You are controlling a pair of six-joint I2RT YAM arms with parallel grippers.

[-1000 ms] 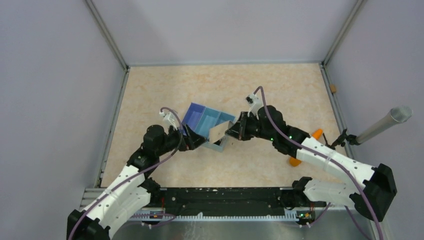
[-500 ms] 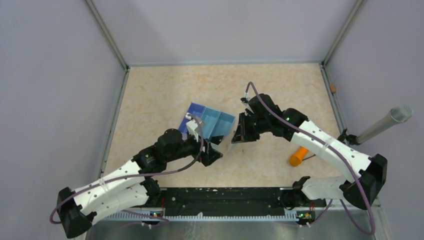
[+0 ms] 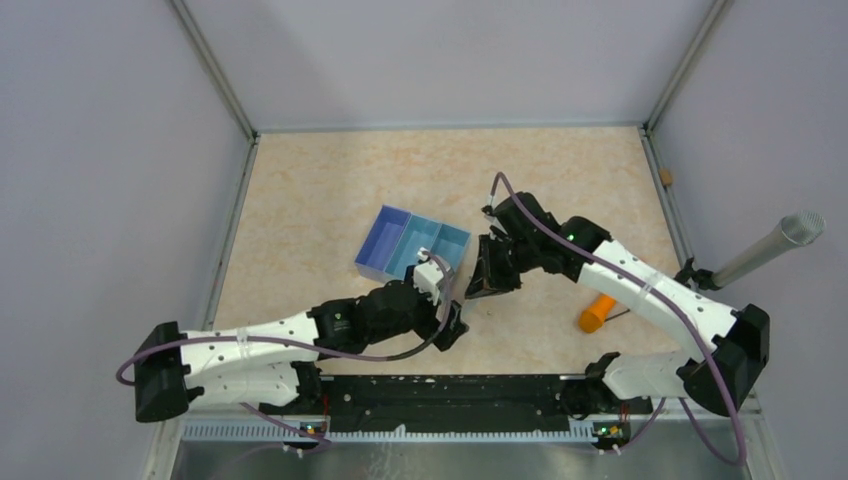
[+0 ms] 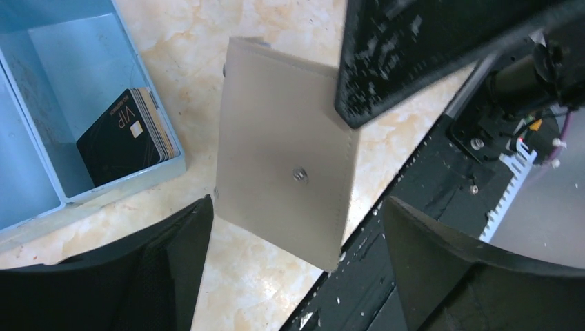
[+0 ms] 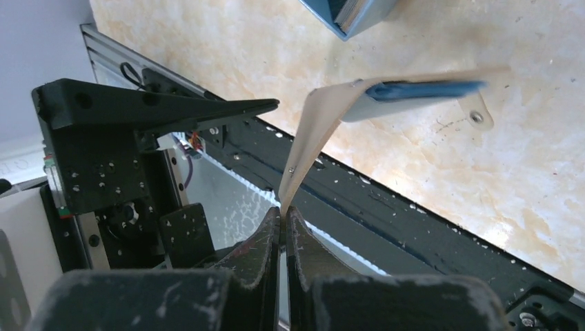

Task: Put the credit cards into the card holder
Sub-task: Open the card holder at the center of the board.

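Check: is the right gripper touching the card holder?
Touching. In the right wrist view the right gripper is pinched shut on the lower edge of the card holder, with no gap between them.

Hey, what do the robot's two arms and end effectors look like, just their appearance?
The left arm and right arm have white shells, black joints, and a purple cable looping alongside each. The left end effector and right end effector are black, wedge-fingered, flecked with white scuffs.
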